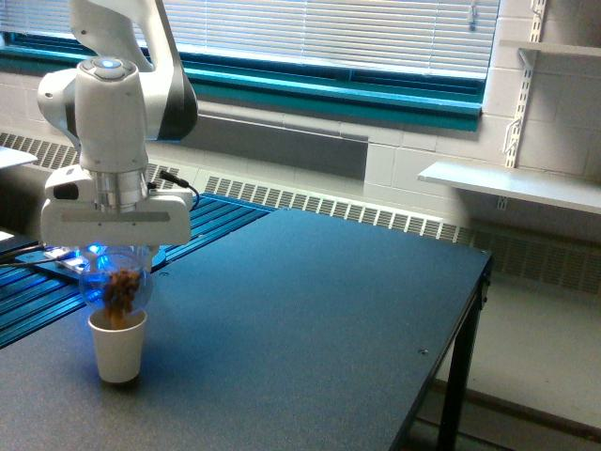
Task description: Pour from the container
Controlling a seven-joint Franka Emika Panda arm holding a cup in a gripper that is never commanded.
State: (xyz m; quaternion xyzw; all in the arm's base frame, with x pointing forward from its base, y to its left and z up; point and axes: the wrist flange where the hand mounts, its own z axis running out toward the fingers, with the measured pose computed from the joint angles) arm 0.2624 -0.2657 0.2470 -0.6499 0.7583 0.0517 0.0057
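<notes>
The container point(116, 283), a clear round-walled plastic jar, hangs tipped mouth-down under my gripper point(115, 256), which is shut on it. Brown pieces show inside the jar and reach down to its mouth. Directly below it stands a small white paper cup point(118, 347) on the dark table point(300, 319), at the exterior view's left. The jar's mouth sits at the cup's rim, with brown pieces showing at the cup's opening. My fingers are hidden behind the gripper's white body.
Blue-lit metal rails point(38, 282) lie behind the cup at the exterior view's left. The table's edge point(470, 310) drops off toward the exterior view's right. A white wall shelf point(512, 183) and a window with blinds point(319, 38) stand behind.
</notes>
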